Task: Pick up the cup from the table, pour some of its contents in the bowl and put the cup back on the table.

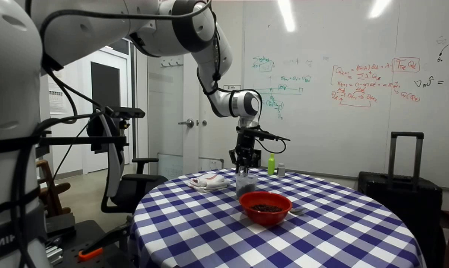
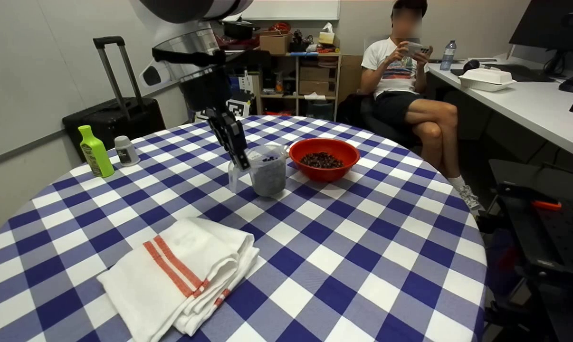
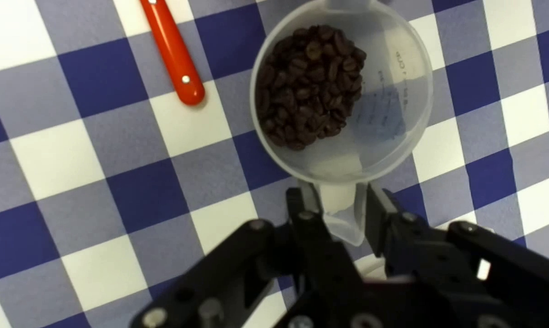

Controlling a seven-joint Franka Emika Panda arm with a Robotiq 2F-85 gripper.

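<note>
Your fingers (image 3: 378,225) are drawn in to the width of the handle (image 3: 340,200), one along each side; with no clear gap showing, they look clamped on the clear measuring cup (image 2: 269,175). The cup stands roughly upright; whether its base bears on the surface (image 2: 372,228) or sits just above it, the views don't settle. So count the grasp as made.

Inside, the coffee beans (image 3: 308,86) are banked against one side, and the red bowl (image 1: 265,219) carries a bean heap (image 2: 322,160) of its own. The pour is done and you have only to finish setting down, let go and back off. The banked beans fit this.

The bowl is just beside the cup, to its right and slightly far in an exterior view; you can't tell whether they touch. It is the likeliest thing to bump if you swing or tip low. A red-handled utensil (image 3: 174,54) lies near the cup, probably the spoon (image 1: 298,211) that shows past the bowl.

Farther out, the folded towel (image 2: 172,273) lies near left, the green bottle (image 2: 95,152) and shaker (image 2: 126,152) far left, all apart from the cup and unlikely to hinder you.
</note>
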